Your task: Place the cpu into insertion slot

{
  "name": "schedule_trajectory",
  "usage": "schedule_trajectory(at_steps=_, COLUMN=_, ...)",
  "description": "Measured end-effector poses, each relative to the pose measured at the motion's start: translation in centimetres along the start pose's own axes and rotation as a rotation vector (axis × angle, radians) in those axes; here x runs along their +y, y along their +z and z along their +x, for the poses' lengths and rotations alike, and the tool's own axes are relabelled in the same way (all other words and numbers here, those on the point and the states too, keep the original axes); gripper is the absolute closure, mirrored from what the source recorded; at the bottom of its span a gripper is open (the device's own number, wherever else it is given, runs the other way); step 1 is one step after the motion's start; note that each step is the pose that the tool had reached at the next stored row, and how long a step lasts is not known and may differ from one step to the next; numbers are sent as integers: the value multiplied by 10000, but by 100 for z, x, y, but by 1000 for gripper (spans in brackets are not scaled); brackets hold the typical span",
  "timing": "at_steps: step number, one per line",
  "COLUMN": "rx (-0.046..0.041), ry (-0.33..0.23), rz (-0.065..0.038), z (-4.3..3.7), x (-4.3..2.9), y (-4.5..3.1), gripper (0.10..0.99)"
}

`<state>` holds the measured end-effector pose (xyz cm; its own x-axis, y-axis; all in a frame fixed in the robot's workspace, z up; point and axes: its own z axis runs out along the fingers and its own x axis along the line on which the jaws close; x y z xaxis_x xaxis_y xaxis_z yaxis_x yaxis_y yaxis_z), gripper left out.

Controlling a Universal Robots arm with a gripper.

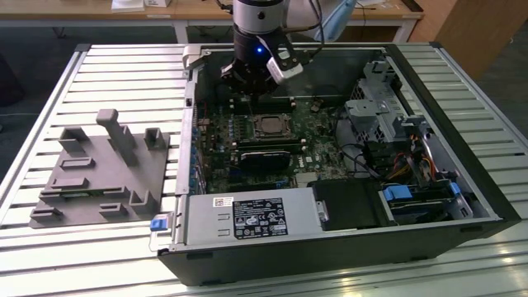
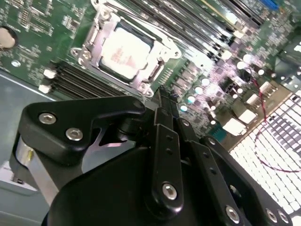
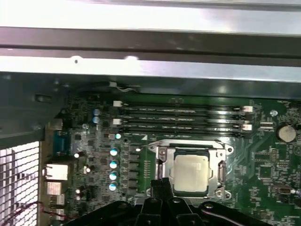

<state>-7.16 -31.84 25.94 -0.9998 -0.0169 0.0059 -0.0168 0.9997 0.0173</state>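
Gripper (image 2: 161, 94) beside cpu (image 2: 124, 52) in insertion slot (image 2: 93, 41).

The cpu (image 3: 190, 173) is seated in the insertion slot (image 3: 221, 170), on the board (image 3: 268, 155) inside the computer case (image 1: 330, 263). The case is set on the table (image 1: 123, 68), with the fixture block (image 1: 95, 176) at the exterior view's left.

The black gripper (image 2: 161, 94) has silver screws (image 2: 169, 189); the wrist (image 1: 251, 34) bears a blue light (image 1: 259, 49).

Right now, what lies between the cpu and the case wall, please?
Long black memory slots lie between cpu and case wall, in the first wrist view.
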Motion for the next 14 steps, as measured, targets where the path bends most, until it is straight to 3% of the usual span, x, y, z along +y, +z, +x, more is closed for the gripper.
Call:
schedule_trajectory(at_steps=5, rx=-62, ry=-1, rz=0, z=103, x=2, y=2, gripper=980)
schedule_trajectory(at_steps=14, rx=-71, ry=-2, rz=1, z=219, x=38, y=12, gripper=980)
